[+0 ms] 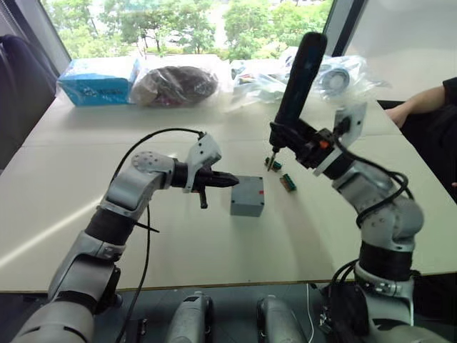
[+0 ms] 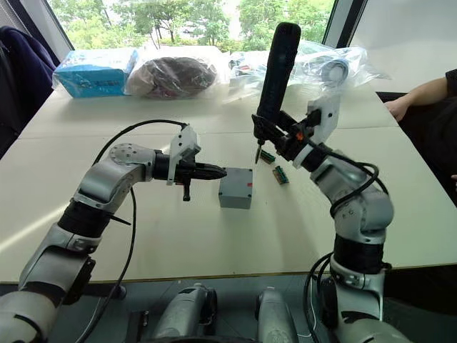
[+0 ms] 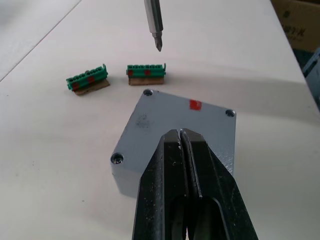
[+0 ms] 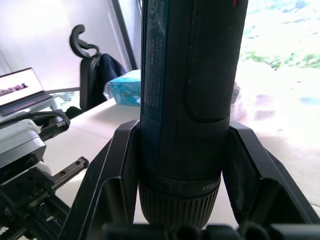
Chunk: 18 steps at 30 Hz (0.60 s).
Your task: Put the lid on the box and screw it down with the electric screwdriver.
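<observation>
No readable writing on electric screwdriver (image 1: 298,75); small print on its barrel too blurred. Red sticker marked lid (image 3: 186,120), seated on box (image 1: 247,197). Pale desk (image 1: 64,186) by window, trees outside; office chair and laptop in room. Left claw (image 1: 230,181) pinched shut, empty, tips just beside box, above lid edge. Right claw (image 4: 180,165) clamped round screwdriver, upright, bit hanging above desk, near box's far corner. Two green parts (image 3: 145,73) beyond box, under bit. Blue carton (image 1: 98,80), plastic bags at far edge. Person's arm (image 1: 421,103) beyond right claw.

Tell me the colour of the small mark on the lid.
Red, on the grey lid; clearest in the left wrist view.
</observation>
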Motion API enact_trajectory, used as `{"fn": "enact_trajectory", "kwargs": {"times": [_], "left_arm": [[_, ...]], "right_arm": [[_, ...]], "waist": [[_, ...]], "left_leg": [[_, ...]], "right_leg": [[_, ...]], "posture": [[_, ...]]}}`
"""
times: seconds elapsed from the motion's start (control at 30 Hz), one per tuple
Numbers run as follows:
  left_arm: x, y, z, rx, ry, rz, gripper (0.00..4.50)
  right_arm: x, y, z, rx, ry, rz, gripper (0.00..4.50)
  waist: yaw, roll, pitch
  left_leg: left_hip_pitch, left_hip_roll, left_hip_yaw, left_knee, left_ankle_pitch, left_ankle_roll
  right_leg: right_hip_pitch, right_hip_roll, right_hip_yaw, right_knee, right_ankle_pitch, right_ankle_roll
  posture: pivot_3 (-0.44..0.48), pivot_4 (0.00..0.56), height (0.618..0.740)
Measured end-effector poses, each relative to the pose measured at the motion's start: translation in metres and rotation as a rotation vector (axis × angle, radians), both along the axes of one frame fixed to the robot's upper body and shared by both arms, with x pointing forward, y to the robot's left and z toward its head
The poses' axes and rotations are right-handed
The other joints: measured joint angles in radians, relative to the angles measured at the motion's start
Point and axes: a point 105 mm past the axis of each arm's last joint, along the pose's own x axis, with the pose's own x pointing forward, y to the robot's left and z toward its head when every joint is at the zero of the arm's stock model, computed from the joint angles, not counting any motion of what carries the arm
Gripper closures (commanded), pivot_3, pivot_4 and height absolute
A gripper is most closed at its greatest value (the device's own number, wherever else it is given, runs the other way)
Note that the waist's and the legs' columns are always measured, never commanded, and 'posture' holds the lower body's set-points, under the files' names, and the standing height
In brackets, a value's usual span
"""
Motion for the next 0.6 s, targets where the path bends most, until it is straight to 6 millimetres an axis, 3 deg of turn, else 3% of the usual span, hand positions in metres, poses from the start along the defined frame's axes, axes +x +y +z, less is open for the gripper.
{"fn": "enact_trajectory", "kwargs": {"times": [0.2, 0.6], "left_arm": [[0.001, -0.011, -0.008, 0.057, -0.031, -0.054, 4.50], [-0.001, -0.018, -0.013, 0.087, -0.074, -0.088, 4.50]], "right_arm": [[-0.004, 0.018, -0.018, -0.016, -0.022, -0.042, 2.72], [-0.005, 0.025, -0.024, -0.045, -0.044, -0.057, 2.72]], "waist": [[-0.007, 0.000, 0.000], [-0.005, 0.000, 0.000]], "left_leg": [[0.000, 0.002, -0.001, -0.001, 0.000, 0.000], [0.000, 0.002, -0.002, -0.001, 0.000, 0.000]], "right_leg": [[-0.001, 0.004, 0.000, 0.001, 0.000, 0.000], [-0.001, 0.004, 0.000, 0.001, 0.000, 0.000]], "posture": [[0.000, 0.150, 0.740], [0.000, 0.150, 0.740]]}}
